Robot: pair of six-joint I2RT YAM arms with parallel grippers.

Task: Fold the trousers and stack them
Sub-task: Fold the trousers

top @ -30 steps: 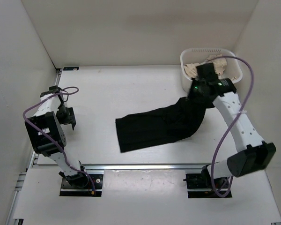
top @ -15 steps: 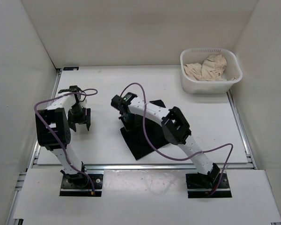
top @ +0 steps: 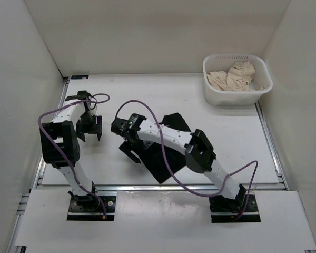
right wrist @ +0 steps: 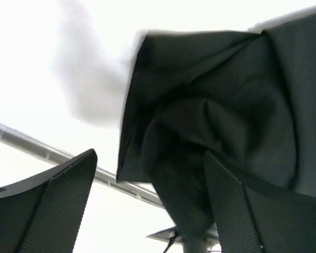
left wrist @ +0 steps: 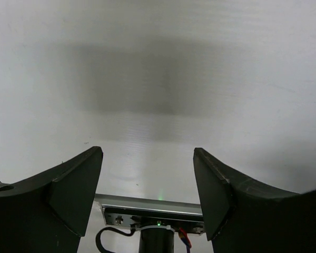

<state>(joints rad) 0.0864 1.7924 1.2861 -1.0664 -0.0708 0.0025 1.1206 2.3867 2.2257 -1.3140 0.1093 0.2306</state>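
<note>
- Right claw [right wrist: 147, 161] stands wide open and pinches nothing. The bunched edge of the trousers [right wrist: 216, 95] sits between its fingers and just past them.
- Past that edge, the folded heap runs on under this arm's own forearm, its long axis leading away from the claw.
- Left claw [left wrist: 147, 158] is also wide open and empty, over bare table [left wrist: 158, 63]. The trousers lie well apart from it, off toward the other arm, so I judge the right claw nearer for the next grab.

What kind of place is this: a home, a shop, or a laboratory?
Probably a robot laboratory test cell: left arm and right arm bolted at the edge of a white table, plain white walls around it, only trousers and a basket of cloth on it.
</note>
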